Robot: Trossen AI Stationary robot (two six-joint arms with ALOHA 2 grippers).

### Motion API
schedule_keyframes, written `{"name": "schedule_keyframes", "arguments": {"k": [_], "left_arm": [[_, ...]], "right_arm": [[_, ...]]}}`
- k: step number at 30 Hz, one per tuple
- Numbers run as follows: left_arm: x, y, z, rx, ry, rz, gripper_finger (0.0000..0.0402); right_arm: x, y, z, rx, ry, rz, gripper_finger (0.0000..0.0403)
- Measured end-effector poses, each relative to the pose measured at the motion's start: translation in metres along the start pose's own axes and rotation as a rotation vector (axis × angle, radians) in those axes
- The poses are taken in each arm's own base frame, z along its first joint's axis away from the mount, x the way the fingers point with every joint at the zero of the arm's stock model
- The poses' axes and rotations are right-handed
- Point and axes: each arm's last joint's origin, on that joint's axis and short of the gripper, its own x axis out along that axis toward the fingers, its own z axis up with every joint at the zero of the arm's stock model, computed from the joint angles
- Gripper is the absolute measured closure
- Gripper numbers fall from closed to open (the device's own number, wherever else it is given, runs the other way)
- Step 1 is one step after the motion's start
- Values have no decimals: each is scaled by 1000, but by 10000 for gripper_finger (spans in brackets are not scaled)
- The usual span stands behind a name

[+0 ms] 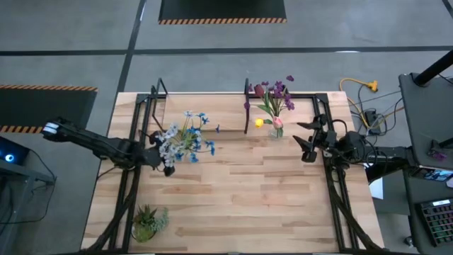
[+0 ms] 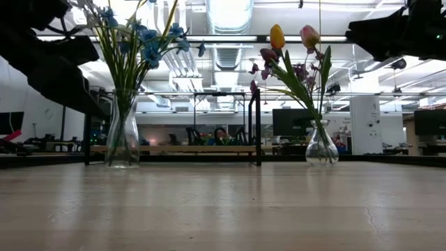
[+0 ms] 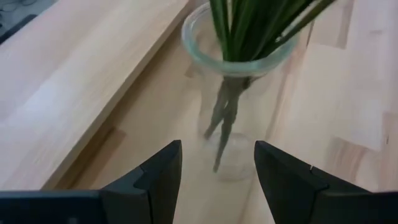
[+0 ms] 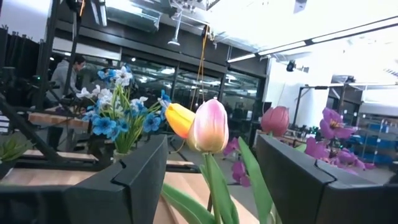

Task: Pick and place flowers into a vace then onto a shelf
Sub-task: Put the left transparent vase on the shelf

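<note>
While blooms hide the vase [image 1: 172, 151] overhead | left tool [image 3: 217, 171] wide | right tool [image 4: 211, 168] wide

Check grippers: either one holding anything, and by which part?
Nothing held. Left gripper is open, fingers either side of the blue-flower vase but apart from it. Right gripper is open short of the tulip stems, not clamped.

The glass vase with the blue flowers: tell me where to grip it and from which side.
Grip the glass vase at its narrow neck, just under the flared rim. Approach level from the left gripper side, open fingers straddling it. The vase stands upright and the stems block any grasp from above.
</note>
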Motion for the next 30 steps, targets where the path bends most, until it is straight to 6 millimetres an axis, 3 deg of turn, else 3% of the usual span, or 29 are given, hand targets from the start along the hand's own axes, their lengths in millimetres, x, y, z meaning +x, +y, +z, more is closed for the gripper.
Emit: {"name": "schedule_keyframes", "arguments": {"k": [19,30], "left_arm": [[2,-7,14,-39,-163,-34,217],[13,-6,-5,-43,-166,-40,214]], "right_arm": [[0,0,0,-27,3,1,170],[0,0,-1,-35,10,3,170]]}}
